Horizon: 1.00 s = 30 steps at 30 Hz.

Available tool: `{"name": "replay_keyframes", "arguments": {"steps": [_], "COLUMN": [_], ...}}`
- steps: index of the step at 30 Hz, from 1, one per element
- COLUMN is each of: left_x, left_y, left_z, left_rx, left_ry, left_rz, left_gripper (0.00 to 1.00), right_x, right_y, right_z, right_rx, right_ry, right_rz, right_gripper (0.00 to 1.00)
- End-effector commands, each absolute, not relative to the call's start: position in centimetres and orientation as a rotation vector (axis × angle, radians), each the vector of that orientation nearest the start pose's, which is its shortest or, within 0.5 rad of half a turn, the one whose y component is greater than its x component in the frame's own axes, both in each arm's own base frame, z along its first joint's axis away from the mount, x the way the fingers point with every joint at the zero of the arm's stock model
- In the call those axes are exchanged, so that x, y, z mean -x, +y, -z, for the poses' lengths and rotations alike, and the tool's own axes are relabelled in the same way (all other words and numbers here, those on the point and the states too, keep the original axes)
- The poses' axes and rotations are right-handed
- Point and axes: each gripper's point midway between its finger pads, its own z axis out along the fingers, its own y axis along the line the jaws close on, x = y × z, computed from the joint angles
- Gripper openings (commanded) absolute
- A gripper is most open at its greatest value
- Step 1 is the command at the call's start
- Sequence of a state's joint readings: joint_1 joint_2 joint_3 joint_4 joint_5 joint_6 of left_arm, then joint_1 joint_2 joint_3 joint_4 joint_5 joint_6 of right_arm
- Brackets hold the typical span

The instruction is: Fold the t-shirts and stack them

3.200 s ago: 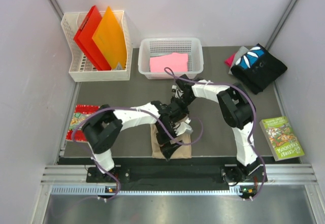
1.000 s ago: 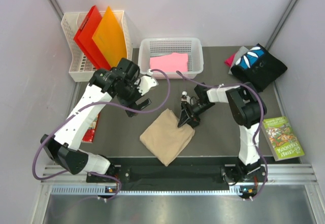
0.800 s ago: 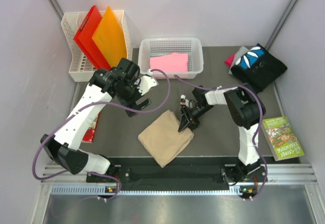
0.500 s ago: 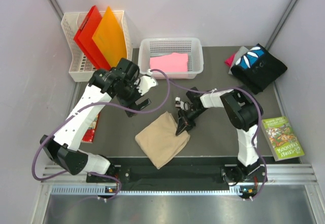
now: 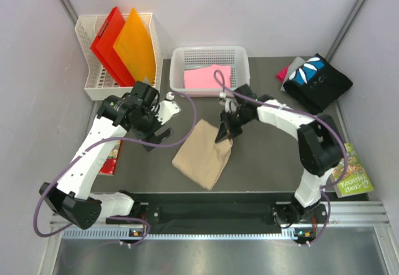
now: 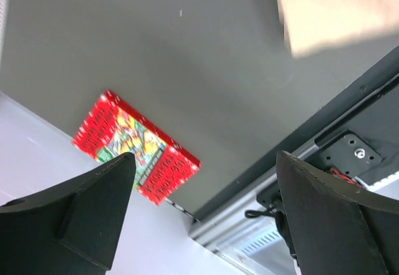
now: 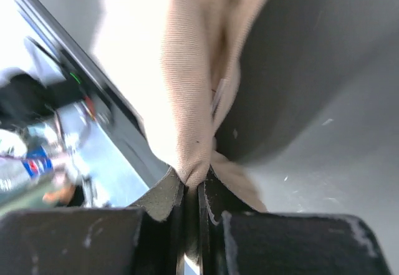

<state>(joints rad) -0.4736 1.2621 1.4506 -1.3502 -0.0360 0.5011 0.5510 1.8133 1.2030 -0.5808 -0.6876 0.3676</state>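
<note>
The folded tan tee [image 5: 201, 154] sits mid-tabletop [image 5: 262, 163], skewed on a diagonal. The right gripper [image 5: 224, 130] is clamped on its far-right edge, which looks a bit lifted. That's probably so it can haul the whole bundle over to the basket [image 5: 177, 57], where the pink tee [image 5: 207, 77] lies, and stack it there. The left gripper [image 5: 163, 120] hangs off near the tee's left corner, likely just keeping out of the way. The top view can't really confirm the pinch, but the right wrist view does: jaws closed tight on a fold of tan cloth. The left wrist view shows wide-apart fingers [image 6: 93, 219] with nothing between them, plus a red book [image 6: 134, 147] down below.
</note>
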Motion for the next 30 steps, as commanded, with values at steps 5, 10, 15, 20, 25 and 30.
{"name": "replay_keyframes", "arguments": {"steps": [5,10,15,20,25,30], "left_x": [-22.7,-22.3,-21.6,-20.7,-20.0,-19.6], "left_y": [-6.6,-5.8,-4.3,-3.9,-3.7,-3.4], "left_z": [-23.0,-22.3,-21.8,-21.4,-20.3,-19.4], "left_rx": [-1.09,-1.076,-1.085,-1.084,-1.087,-1.088], "left_ry": [2.44,2.487,2.499,2.51,2.529,2.543], "left_rz": [0.007,-0.034,-0.117,-0.127,-0.119,-0.122], "left_gripper": [0.99,0.99,0.99,0.99,0.99,0.99], "right_x": [-34.6,-38.3,-42.6,-46.0,-47.7,-49.7], "right_y": [24.2,21.4,15.6,8.5,4.0,0.8], "right_z": [-22.6,-26.4,-29.7,-33.8,-35.5,-33.8], "right_rx": [0.283,0.21,0.02,-0.184,-0.294,-0.395], "right_ry": [2.434,2.345,2.256,2.111,2.049,2.042], "right_rz": [-1.087,-1.046,-0.99,-0.953,-0.926,-0.914], "right_gripper": [0.0,0.0,0.0,0.0,0.0,0.0]}}
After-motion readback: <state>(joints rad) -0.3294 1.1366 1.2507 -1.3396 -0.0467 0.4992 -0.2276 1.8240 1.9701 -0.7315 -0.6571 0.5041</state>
